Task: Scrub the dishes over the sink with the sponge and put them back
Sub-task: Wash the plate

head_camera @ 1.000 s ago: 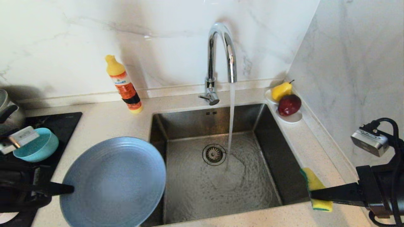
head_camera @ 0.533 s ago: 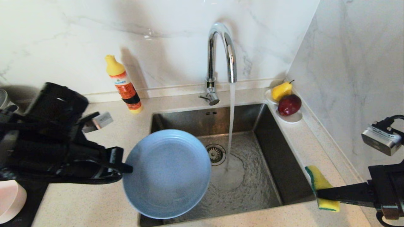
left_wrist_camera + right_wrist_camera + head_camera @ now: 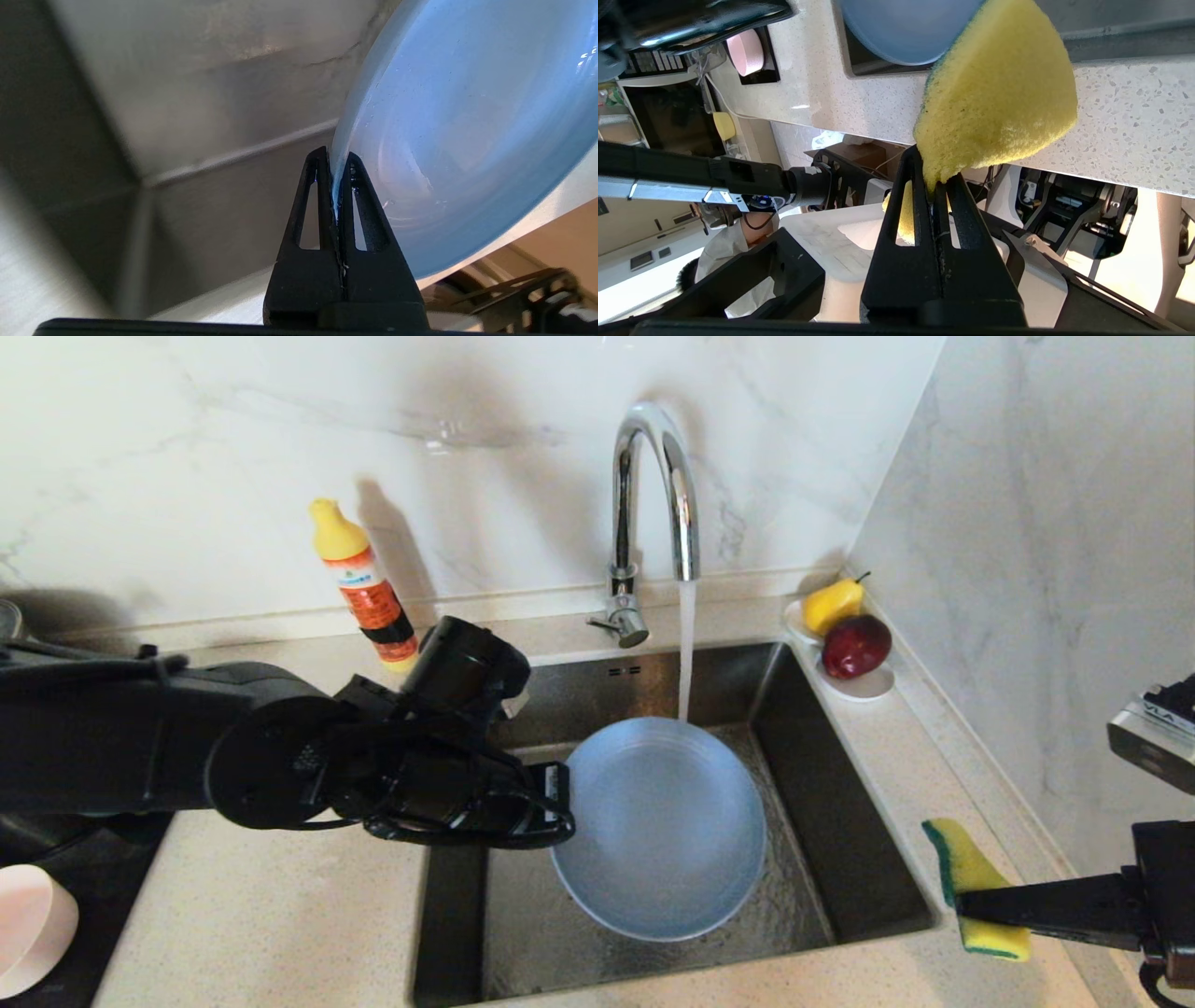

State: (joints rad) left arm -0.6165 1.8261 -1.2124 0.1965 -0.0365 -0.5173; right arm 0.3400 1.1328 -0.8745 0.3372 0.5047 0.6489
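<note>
A pale speckled counter [image 3: 308, 915] carries everything, with the steel sink [image 3: 831, 803] set into it. Behind the left claw [image 3: 565, 803] – toward the marble wall – an orange bottle with a yellow cap [image 3: 366, 586] stands on the counter. Far across the sink from that claw, a small white dish [image 3: 864, 683] sits in the back corner – a yellow pear [image 3: 833, 605] and a red apple [image 3: 855, 646] lie on it. The right claw [image 3: 962, 903] hangs over the counter strip at the sink's right edge.

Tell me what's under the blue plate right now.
The sink floor, wet. The plate, held by the left gripper, hides the drain strainer and where the water lands.
</note>
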